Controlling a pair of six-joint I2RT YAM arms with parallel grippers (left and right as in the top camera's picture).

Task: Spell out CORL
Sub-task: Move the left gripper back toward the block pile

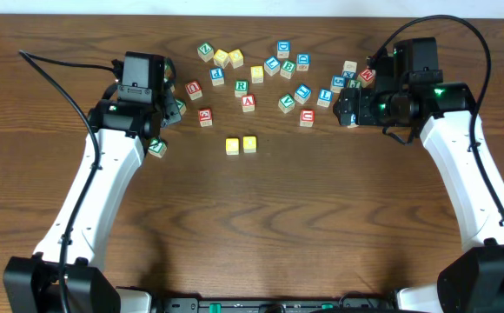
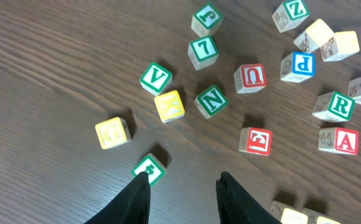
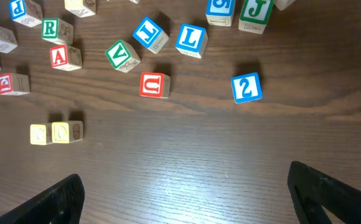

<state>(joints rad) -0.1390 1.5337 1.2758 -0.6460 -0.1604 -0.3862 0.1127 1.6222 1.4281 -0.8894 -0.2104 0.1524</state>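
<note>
Right gripper [image 3: 183, 193] is hanging spread wide, empty; left gripper [image 2: 183, 186] half-parted, holding nothing. Two yellow blocks [image 1: 241, 144] sitting mid-frame; R block [image 3: 55, 29] upper left needs a square grab.

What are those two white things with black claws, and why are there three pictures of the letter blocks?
They are robot arms. Each ends in a claw called a gripper. One picture looks down from above the brown table; the other two come from small cameras on each arm's wrist. In the top picture you see the left gripper and the right gripper. Neither claw holds a block. The right one is wide open; the left one is partly open. Lots of little letter blocks are scattered about. Two yellow blocks sit side by side below the pile, with a small gap between them. A green R block and a blue L block wait among the rest.
</note>
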